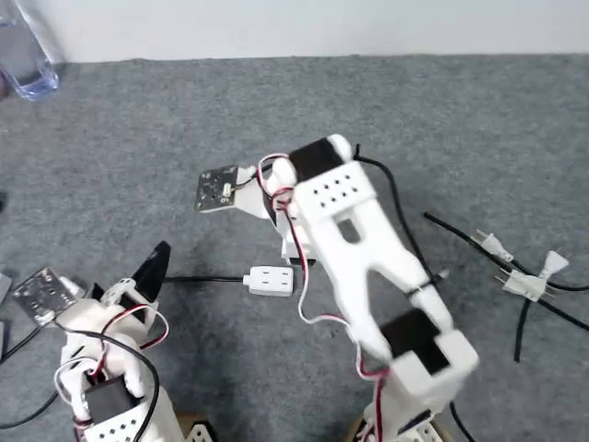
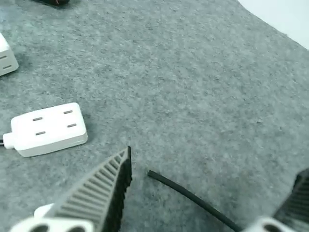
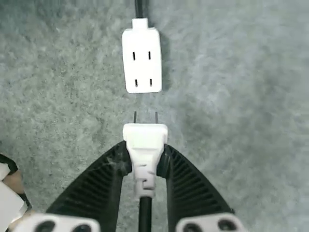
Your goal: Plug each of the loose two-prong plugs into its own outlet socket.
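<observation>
Pinching a white two-prong plug [image 3: 145, 137] by its moulded body, the right gripper [image 3: 145, 151] has its ribbed black fingers [image 3: 104, 181] closed snugly on both sides of it. The plug's black cord runs back between the fingers. Its two thin metal prongs [image 3: 135, 117] point at the outlet block [image 3: 141, 60] and stop just short of it, not touching. The block is a flat, rounded white plastic rectangle with two pairs of slots. It lies about midway between the side edges of the grey felt-covered tabletop [image 1: 460, 120], with a black lead leaving its far end.

The left gripper [image 2: 215, 166] hangs wide open over the fuzzy felt near the front-left corner, holding nothing. One serrated wedge-shaped finger [image 2: 104, 188] shows clearly. A thin black cable [image 2: 193, 198] lies on the felt between the jaws.

Two loose white plugs [image 1: 497, 247] [image 1: 537, 279] rest near the tabletop's right edge on crossing black cords. A clear plastic bottle [image 1: 23, 55] stands at the back-left corner.
</observation>
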Robot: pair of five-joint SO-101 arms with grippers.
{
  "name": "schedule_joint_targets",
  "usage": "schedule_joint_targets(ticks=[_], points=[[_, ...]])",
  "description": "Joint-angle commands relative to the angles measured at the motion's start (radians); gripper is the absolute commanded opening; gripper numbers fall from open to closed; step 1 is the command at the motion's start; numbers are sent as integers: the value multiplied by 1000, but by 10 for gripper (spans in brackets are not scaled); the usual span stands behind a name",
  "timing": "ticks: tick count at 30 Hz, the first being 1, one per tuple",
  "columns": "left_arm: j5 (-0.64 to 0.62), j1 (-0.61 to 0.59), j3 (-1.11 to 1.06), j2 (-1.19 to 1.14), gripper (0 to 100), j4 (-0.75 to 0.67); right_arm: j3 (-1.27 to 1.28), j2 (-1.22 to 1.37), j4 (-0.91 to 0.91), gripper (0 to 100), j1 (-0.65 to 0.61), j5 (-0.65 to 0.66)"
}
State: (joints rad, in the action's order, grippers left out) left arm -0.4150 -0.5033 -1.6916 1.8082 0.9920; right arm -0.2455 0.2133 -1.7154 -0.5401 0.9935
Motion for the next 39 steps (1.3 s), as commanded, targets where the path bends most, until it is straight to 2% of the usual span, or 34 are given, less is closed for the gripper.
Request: schedule_joint_targets(ticks=[1, 21, 39], points=[[11, -3, 8, 11, 476, 2, -64, 61, 15, 8, -16, 21], [12, -2, 8, 9, 476, 28, 38, 124, 136, 8, -22, 21], [12, -2, 8, 9, 476, 26, 43, 216, 156, 8, -45, 21]])
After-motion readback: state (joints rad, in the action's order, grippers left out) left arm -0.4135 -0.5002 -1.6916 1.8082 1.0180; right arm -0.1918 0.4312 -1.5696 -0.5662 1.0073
